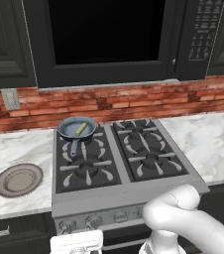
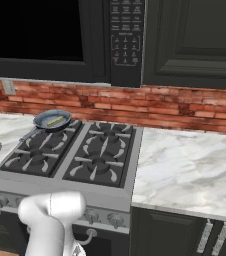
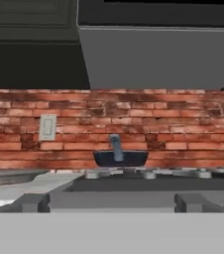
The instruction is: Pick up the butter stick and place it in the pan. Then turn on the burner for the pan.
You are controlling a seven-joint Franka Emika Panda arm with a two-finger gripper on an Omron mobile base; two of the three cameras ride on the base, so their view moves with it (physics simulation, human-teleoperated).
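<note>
The pan [image 1: 68,131] sits on the stove's rear-left burner, its dark handle pointing toward the front. The pale yellow butter stick [image 1: 81,129] lies inside it, also seen in the right base view as butter stick [image 2: 55,120] in the pan [image 2: 44,120]. My gripper [image 3: 111,203] hangs low in front of the stove, level with the cooktop edge, and looks straight back at the pan [image 3: 120,158]. Its fingers [image 3: 32,202] stand wide apart and open, with nothing between them. The hand's white body [image 1: 77,241] is below the left knobs.
A row of knobs [image 1: 121,216] runs along the stove's front panel. A flat beige plate [image 1: 19,179] lies on the marble counter left of the stove. The brick backsplash carries an outlet [image 3: 47,127]. A microwave [image 1: 104,34] hangs above the burners.
</note>
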